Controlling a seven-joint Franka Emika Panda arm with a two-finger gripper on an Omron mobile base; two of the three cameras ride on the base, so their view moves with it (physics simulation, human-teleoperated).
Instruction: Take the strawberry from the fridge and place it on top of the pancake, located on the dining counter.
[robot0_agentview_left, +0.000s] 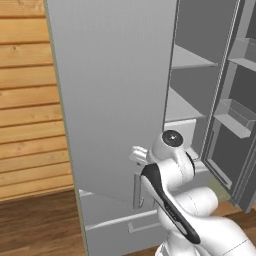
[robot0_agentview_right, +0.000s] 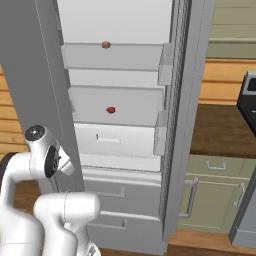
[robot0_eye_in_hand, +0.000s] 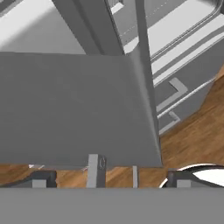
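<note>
The fridge is standing open, its left door swung wide across the middle of the left base view, so the opening step looks done. Everything else is waiting: the fetch, the carry and the placing on the pancake.

The strawberry is lying on a pale shelf at the centre of the right base view, a tiny red fruit, rounded and far smaller than the claw. A brownish ball is sitting on the shelf above it (not the target, by its colour).

The claw is hanging released at the bottom of the hand view, fingertips spread wide with the door handle loose between them, near the door's lower edge.
</note>
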